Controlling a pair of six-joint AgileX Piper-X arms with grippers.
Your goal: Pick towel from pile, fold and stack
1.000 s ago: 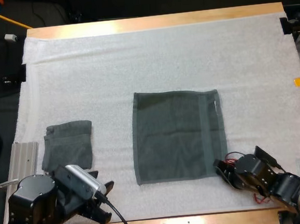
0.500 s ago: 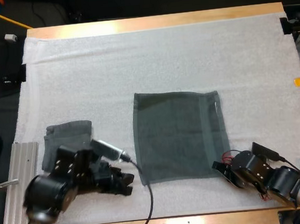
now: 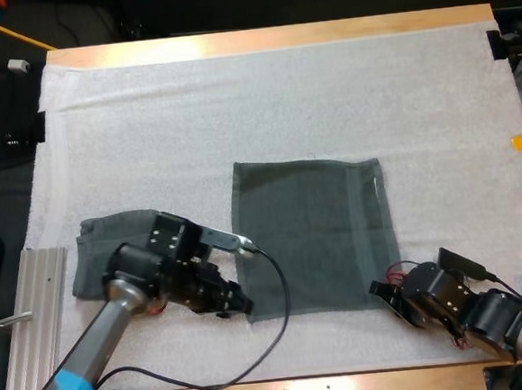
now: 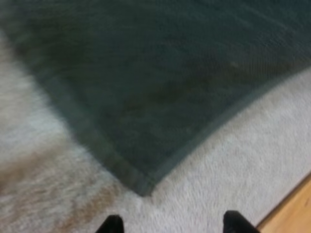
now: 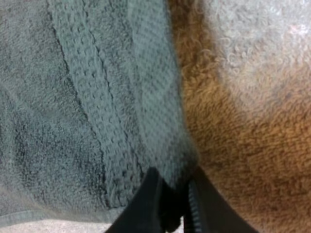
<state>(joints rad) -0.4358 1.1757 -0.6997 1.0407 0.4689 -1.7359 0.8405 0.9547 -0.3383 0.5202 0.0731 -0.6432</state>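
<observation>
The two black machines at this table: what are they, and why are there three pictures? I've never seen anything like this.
They are two robot arms, each ending in a gripper of two black fingers. The high view looks down from behind the arms over the wooden table and its white fleecy mat. The other two pictures come from small cameras riding on each arm's wrist, so each looks past that arm's own fingers. On the mat lies a dark grey-green towel spread flat. A smaller folded dark grey-green towel sits to its left in the high view, partly behind the left arm. The left gripper is open, its fingers apart just short of the flat towel's near left corner. The right gripper is shut on the near right corner, pinching the hem.
</observation>
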